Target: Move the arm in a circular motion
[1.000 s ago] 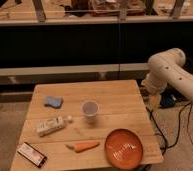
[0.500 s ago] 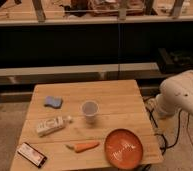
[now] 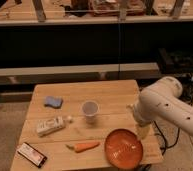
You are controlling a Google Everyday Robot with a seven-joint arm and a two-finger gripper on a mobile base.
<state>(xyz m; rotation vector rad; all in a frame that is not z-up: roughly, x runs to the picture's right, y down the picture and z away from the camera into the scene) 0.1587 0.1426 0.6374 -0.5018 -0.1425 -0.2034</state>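
The arm (image 3: 165, 107) is cream-white, made of thick rounded segments with small dark dots. It comes in from the right edge and bends at a bulbous joint over the right edge of the wooden table (image 3: 110, 92). Its gripper (image 3: 144, 131) is the small yellowish tip that hangs below the joint. It sits well above the table's right side, beside the upper right rim of the orange plate (image 3: 123, 148). It touches nothing that I can see.
On the table are a blue sponge (image 3: 53, 102), a white cup (image 3: 90, 110), a white bottle lying on its side (image 3: 52, 125), a carrot (image 3: 82, 146) and a dark flat packet (image 3: 31, 154). Dark shelving runs behind the table. Cables hang at the right.
The arm has moved at about the same height from a position right of the table. It has then swung left, so its joint and tip now reach over the table's right edge near the plate.
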